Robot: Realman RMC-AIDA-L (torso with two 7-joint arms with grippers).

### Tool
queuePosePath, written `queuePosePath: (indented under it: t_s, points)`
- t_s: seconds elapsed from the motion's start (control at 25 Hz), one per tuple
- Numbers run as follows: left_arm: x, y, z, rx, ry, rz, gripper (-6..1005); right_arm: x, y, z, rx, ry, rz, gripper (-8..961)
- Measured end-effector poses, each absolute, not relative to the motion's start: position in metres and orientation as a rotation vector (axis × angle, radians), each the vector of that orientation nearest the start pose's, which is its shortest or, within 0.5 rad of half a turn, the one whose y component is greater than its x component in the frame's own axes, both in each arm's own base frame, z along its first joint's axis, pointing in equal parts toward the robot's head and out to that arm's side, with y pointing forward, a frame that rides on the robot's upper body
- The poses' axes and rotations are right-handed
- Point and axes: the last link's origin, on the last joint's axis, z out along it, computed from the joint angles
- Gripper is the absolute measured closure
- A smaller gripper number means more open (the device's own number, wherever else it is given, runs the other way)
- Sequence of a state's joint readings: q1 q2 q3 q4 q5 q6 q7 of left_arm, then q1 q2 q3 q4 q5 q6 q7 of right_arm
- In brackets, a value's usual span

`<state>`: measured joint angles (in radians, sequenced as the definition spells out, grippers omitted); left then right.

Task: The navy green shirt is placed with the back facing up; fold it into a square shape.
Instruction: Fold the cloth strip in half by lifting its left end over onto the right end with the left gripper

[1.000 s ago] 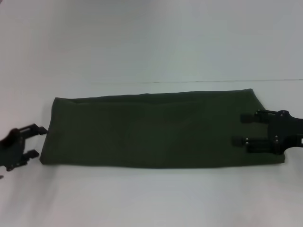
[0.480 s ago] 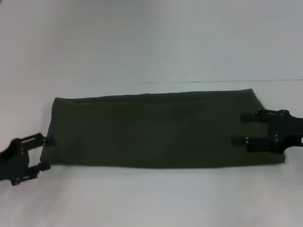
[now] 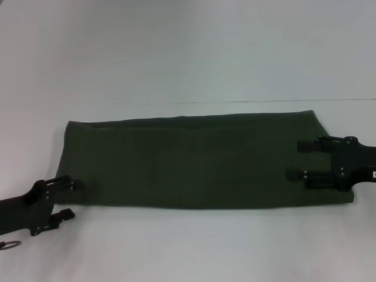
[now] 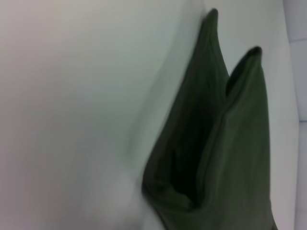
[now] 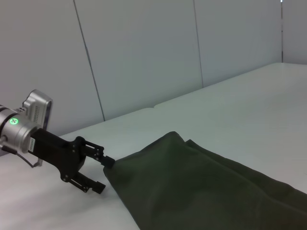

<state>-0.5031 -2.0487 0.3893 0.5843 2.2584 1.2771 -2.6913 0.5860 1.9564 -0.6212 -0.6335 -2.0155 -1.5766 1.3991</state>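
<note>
The navy green shirt (image 3: 194, 161) lies flat on the white table (image 3: 188, 59), folded into a long band running left to right. My left gripper (image 3: 75, 198) is open at the shirt's near left corner, with one finger over the fabric edge and the other over the bare table. It also shows in the right wrist view (image 5: 104, 175), its jaws either side of the shirt's corner (image 5: 192, 187). The left wrist view shows the shirt's layered folded edge (image 4: 216, 143) close up. My right gripper (image 3: 294, 160) is open, its fingers lying over the shirt's right end.
The table's back edge or seam (image 3: 247, 101) runs just behind the shirt. Grey wall panels (image 5: 144, 57) stand beyond the table on the left side.
My left gripper has moved right and nearer, from beside the shirt's left edge to its near left corner. The right gripper and the shirt have not moved.
</note>
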Motion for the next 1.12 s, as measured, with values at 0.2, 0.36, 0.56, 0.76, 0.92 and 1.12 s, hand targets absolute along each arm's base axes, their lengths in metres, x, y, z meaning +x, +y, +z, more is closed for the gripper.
queuePosePath:
  t_s: [0.2,0.36,0.56,0.76,0.92,1.12]
  points:
    - [-0.347,0.337,0.017,1.705,2.796,0.979,220,0.269,0.357,0.052,-2.675,0.568,0.638,57]
    - [-0.347,0.34,0.015,1.696,2.815,0.987,221,0.269,0.357,0.052,-2.674,0.569,0.639,57]
    - [-0.349,0.343,0.014,1.687,2.839,1.011,221,0.269,0.357,0.052,-2.674,0.57,0.64,57]
    - [-0.348,0.348,0.012,1.676,2.853,1.013,222,0.269,0.357,0.053,-2.672,0.569,0.643,57]
    - [-0.347,0.351,0.011,1.669,2.867,1.019,222,0.269,0.357,0.054,-2.665,0.568,0.652,57]
    - [-0.349,0.354,0.013,1.65,2.894,1.031,223,0.269,0.358,0.055,-2.663,0.566,0.651,57]
